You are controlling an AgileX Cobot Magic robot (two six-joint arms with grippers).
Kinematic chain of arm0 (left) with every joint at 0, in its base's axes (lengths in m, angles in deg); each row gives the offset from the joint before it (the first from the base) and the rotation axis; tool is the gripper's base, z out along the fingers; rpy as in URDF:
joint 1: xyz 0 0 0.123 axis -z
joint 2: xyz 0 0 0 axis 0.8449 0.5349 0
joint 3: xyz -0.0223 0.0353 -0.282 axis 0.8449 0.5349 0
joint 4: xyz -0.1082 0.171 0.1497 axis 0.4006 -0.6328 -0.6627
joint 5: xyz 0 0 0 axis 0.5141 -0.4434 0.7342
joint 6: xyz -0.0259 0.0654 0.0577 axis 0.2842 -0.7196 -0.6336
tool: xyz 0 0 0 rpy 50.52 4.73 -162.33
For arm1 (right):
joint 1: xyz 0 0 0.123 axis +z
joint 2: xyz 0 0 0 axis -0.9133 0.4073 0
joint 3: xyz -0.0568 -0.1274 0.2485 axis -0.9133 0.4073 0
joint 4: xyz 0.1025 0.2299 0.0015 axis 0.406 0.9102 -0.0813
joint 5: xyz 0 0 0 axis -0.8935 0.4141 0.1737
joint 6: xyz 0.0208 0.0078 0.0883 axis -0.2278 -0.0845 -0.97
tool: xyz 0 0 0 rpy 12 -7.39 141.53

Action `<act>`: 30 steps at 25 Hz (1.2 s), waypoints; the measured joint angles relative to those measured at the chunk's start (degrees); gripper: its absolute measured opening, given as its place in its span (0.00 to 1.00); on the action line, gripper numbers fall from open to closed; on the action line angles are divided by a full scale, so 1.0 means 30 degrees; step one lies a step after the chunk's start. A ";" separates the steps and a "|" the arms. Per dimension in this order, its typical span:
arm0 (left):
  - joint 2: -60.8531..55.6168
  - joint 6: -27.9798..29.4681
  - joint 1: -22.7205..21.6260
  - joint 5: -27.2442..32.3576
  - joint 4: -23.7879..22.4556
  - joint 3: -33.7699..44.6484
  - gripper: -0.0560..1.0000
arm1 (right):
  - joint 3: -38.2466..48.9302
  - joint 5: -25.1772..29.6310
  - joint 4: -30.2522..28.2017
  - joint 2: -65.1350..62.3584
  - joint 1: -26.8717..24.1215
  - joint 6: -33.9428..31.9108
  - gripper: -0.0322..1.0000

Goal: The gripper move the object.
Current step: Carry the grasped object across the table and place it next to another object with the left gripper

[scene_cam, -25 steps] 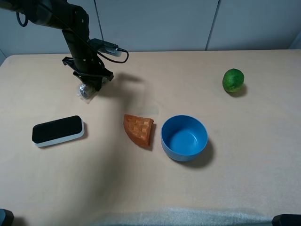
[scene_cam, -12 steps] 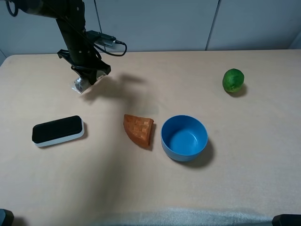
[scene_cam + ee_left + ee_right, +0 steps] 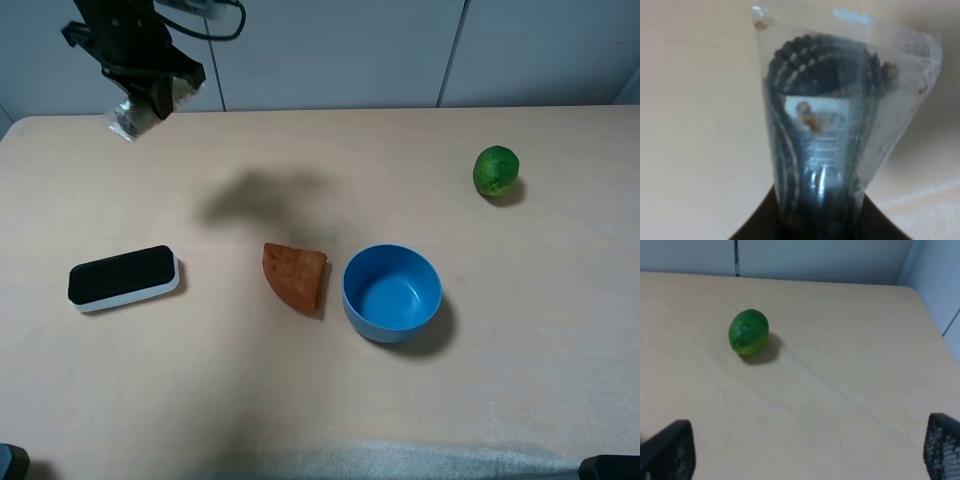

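In the exterior high view my left gripper [image 3: 148, 88] is raised well above the table's far left corner. It is shut on the object [image 3: 127, 117], a small crinkly clear-plastic packet that hangs from its fingers. In the left wrist view the packet [image 3: 825, 125] fills the frame, with dark ridged contents and a pale label inside, clamped at its lower end between the dark jaws. My right gripper [image 3: 805, 460] is open and empty over bare table; its mesh-faced fingertips [image 3: 667, 452] show at the frame's corners.
A black-and-white eraser [image 3: 123, 278] lies at the left. An orange waffle wedge [image 3: 296, 276] and a blue bowl [image 3: 392, 292] sit mid-table. A green lime [image 3: 496, 171] lies far right and also shows in the right wrist view [image 3: 748, 332]. The arm's shadow [image 3: 255, 195] falls mid-table.
My left gripper has lifted the packet off the table and carried it up and to the left, towards the far corner. Nothing else has moved.
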 joint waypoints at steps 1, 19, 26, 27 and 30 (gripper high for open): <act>-0.0595 0.0000 0.0000 0.0232 -0.0022 0.0000 0.30 | 0.0000 0.0000 0.0000 0.0000 0.0000 0.0000 0.70; -1.1577 0.0404 -0.0043 0.1155 -0.0022 0.5857 0.30 | 0.0000 0.0000 0.0000 0.0000 0.0000 0.0000 0.70; -1.6353 0.1858 -0.2921 0.0260 0.0142 1.1493 0.30 | 0.0000 0.0000 0.0000 0.0000 0.0000 0.0000 0.70; -1.6980 0.2077 -0.3592 -0.0090 0.0142 1.2288 0.30 | 0.0000 0.0000 0.0000 0.0000 0.0000 0.0000 0.70; -1.9123 0.2615 -0.5405 -0.0700 0.0080 1.4352 0.29 | 0.0000 0.0000 0.0000 0.0000 0.0000 0.0000 0.70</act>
